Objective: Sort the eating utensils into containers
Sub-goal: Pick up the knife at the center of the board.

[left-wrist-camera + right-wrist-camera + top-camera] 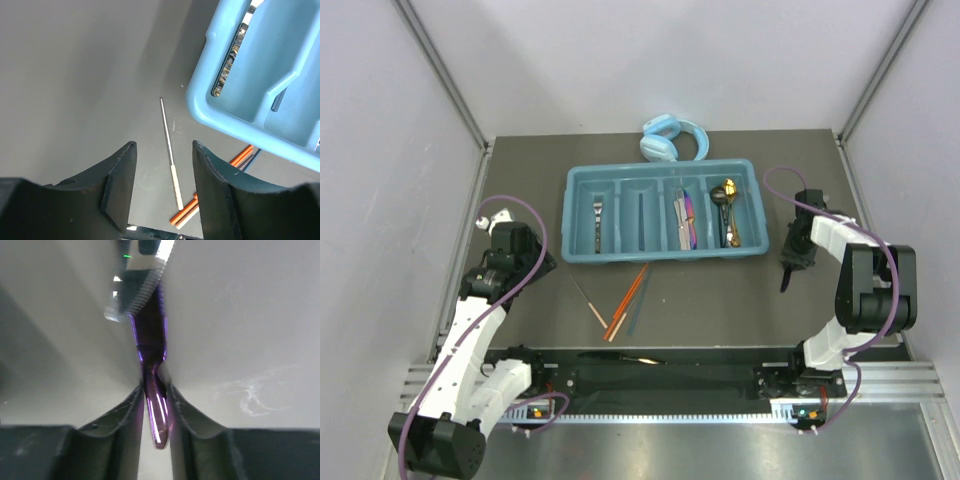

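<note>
Right jaws pinch a purple knife [151, 347] by its handle, the serrated blade pointing away from them; the tray [660, 257] lies just to their left. Left jaws stand spread, nothing between them, above the desk [75, 90]. Ahead of them, in line with the gap, lies a thin white-handled stick [170, 145]. Orange chopsticks [241, 155] lie to its right, and the tray's corner is further ahead on the right.

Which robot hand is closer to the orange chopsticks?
Left. The left gripper sits just left of the orange chopsticks. The right gripper is farther off on their right, beside the tray, shut on a purple knife.
</note>
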Robot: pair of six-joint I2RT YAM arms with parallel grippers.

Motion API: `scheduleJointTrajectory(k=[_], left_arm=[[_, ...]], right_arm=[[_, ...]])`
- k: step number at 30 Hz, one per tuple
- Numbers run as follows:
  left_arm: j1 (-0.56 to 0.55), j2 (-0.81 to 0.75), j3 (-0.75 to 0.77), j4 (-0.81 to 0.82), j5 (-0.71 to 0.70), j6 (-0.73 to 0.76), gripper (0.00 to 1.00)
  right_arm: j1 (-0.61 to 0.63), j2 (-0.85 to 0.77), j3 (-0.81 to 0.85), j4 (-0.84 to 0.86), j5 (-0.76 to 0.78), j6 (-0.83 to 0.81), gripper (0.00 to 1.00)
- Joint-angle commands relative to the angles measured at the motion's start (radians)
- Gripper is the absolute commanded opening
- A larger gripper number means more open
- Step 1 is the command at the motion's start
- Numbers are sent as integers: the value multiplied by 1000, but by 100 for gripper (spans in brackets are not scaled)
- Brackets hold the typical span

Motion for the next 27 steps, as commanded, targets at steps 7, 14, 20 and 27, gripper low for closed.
scheduleJointTrajectory(k=[7, 14, 20, 27], left_arm=[[6, -11, -4, 41, 1, 12, 53], [6, -11, -3, 37, 0, 12, 53], [6, -9, 0, 35, -3, 13, 53], [6, -8, -1, 35, -3, 12, 53]], right_arm=[[12, 66, -1, 27, -44, -5, 23], [14, 110, 15, 39, -50, -3, 25], [15, 127, 4, 48, -102, -5, 0], [17, 26, -57, 77, -163, 29, 0]])
